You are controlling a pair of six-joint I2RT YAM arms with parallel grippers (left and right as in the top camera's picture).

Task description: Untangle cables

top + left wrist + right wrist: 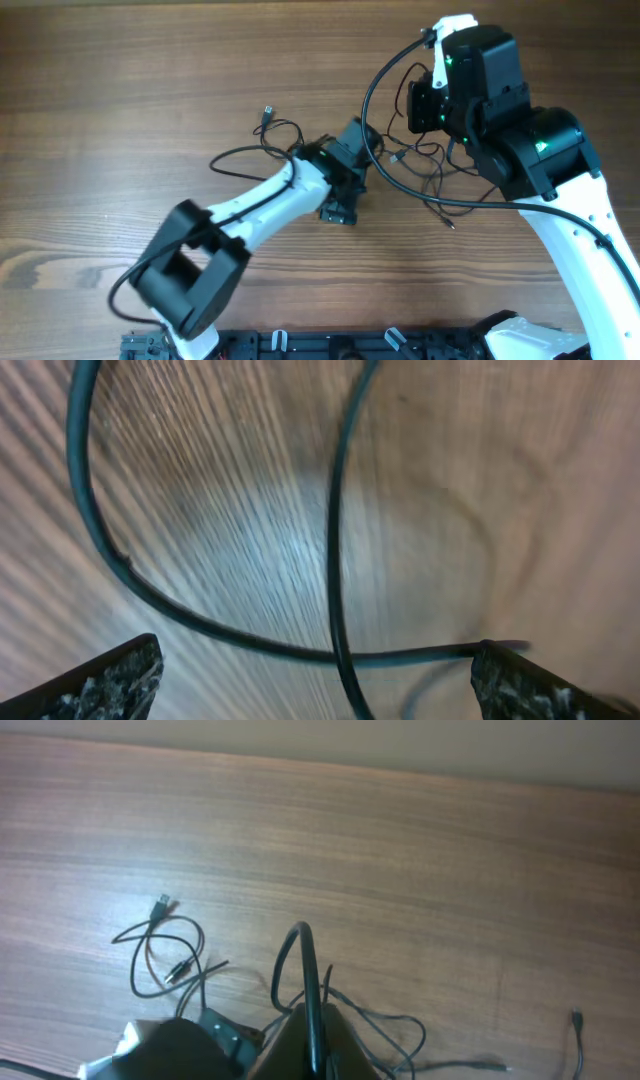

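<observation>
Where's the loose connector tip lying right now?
Overhead view: the connector tip lies on bare wood, beyond and left of the left end effector, ending a small cable loop.

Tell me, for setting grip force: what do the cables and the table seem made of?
The cables: thin black wires, apparently in a smooth plastic or rubber jacket with a dull sheen; they lie in loose curls, so flexible. The table: brown wood grain in long streaks, mostly matt; solid wood or printed laminate, I cannot tell.

Your cables [266, 121] are thin, black, loosely looped and crossing on the counter [120, 80]; one curl ends in a small plug [267, 110], another tangle lies nearby.
</observation>
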